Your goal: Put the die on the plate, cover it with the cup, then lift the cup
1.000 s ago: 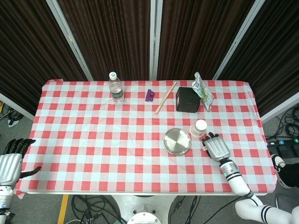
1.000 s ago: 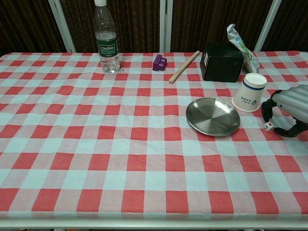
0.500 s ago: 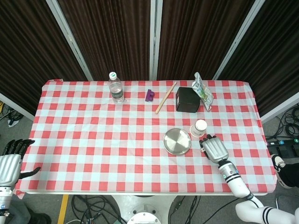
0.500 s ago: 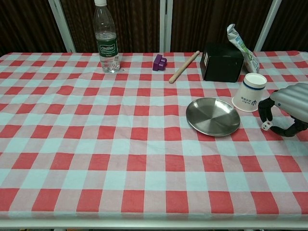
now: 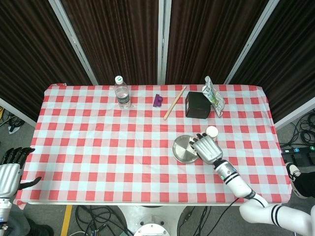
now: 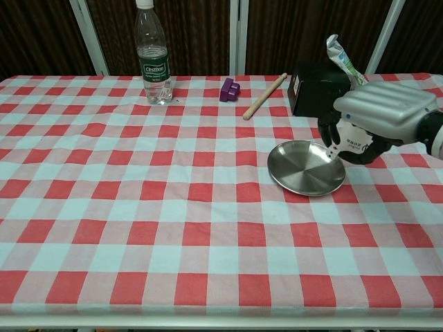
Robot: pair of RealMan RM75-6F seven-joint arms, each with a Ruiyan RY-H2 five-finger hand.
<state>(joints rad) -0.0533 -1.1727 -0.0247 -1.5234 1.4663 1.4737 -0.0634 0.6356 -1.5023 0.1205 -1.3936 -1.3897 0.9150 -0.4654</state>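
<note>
While a second earlier it had been down at the table top beside the cup, the right hand (image 6: pixel 377 121) had now carried the die (image 6: pixel 335 150) up over the plate's rim

The small white die was pinched at the fingertips (image 6: pixel 331 138), just above the right side of the steel plate (image 6: pixel 297 173) and not yet resting on it; half a second before, it had still been low beside the cup (image 5: pixel 211 132), which now stood just behind the hand, largely hidden in the chest view. Judging from this, the first step was close to done, with only the release remaining. The left hand (image 5: pixel 10 172) hung off the table's left corner, fingers apart, holding nothing, unchanged throughout
</note>
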